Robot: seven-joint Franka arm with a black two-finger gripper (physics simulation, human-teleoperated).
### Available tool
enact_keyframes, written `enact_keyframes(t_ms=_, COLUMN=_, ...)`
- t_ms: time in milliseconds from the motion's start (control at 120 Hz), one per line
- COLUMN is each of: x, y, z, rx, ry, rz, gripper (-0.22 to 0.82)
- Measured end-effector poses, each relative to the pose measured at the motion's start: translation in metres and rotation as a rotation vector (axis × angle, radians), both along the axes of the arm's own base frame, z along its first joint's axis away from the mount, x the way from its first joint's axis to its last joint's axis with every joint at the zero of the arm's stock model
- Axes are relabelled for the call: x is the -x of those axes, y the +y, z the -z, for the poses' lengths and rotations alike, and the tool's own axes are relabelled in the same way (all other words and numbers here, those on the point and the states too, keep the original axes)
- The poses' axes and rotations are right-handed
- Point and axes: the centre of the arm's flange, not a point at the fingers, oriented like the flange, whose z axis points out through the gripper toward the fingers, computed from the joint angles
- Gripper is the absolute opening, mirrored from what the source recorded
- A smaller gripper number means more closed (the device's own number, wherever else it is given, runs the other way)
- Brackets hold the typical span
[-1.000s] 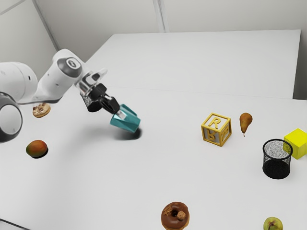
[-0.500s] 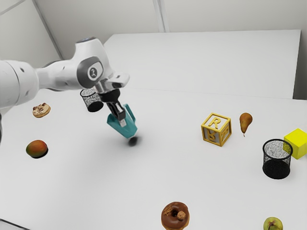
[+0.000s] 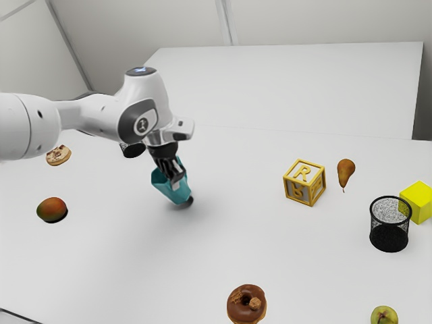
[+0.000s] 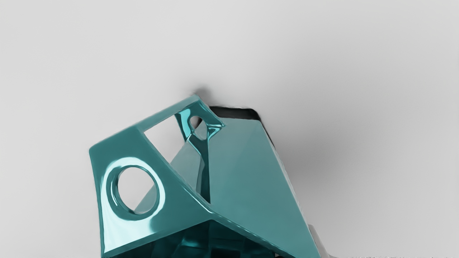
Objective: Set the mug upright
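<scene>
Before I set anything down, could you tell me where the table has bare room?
Bare tabletop lies between the teal mug and the letter block, and between the mango and the chocolate donut. It is crowded around the mesh cup and yellow cube at the exterior view's right, and where the claw meets the mug.

Your mug [image 4: 247, 172] looks smooth, glossy teal with bright highlights | your tabletop [image 3: 223, 256] matt, smooth white | dark cup [image 3: 389, 226] meshlike | your chocolate doughnut [image 3: 246, 305] shiny-glazed, rough-topped
</scene>
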Motion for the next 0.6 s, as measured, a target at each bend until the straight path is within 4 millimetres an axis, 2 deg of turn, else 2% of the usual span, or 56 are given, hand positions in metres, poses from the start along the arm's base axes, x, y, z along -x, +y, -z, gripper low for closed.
enact_keyframes(t_ms=267, x=0.006, y=-0.007, z=0.008, rx=-0.020, ry=0.072, rz=-0.081, gripper=-0.18)
enact_keyframes(t_ms=500, x=0.007, y=-0.007, z=0.027, rx=-0.027, ry=0.116, rz=-0.138, gripper=-0.18)
enact_keyframes(t_ms=600, x=0.007, y=-0.010, z=0.027, rx=-0.028, ry=0.117, rz=-0.149, gripper=-0.08)
